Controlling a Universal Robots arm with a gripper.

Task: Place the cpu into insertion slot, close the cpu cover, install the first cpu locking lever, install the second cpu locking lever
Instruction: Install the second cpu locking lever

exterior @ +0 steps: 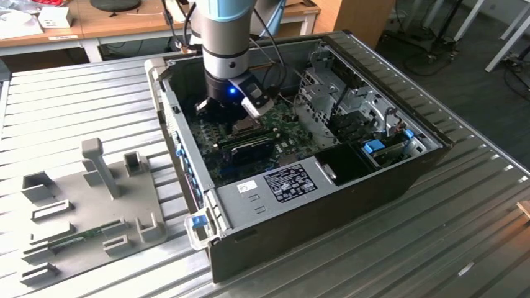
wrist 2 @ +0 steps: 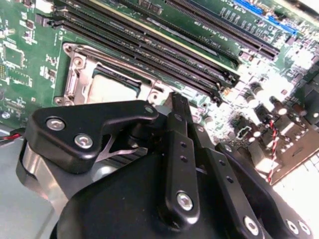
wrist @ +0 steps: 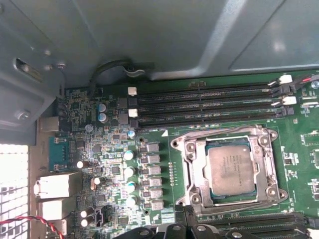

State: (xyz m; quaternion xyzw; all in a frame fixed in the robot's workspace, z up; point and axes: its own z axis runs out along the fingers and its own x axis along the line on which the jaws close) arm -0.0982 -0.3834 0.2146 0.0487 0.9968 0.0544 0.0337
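The cpu (wrist: 232, 169), a pale silvery-tan square chip, lies flat in the insertion slot (wrist: 205, 172) on the green board. The cpu cover (wrist: 229, 141), a silvery frame, lies around it, and the chip's face shows through its window. I cannot tell the locking levers apart from the frame's edges. In the second wrist view the cpu (wrist 2: 107, 89) and the slot's metal rim (wrist 2: 75, 79) sit just beyond my black gripper (wrist 2: 178, 102). In the exterior view the gripper (exterior: 225, 115) hangs inside the open computer case, low over the board beside the socket (exterior: 247, 128).
Long black memory slots (wrist: 204, 107) run alongside the socket, with the case's grey wall (wrist: 149, 35) behind them. Capacitors and rear ports (wrist: 57, 186) crowd the other side. The metal drive cage (exterior: 331, 93) flanks the arm. A grey fixture plate (exterior: 91, 205) lies outside the case.
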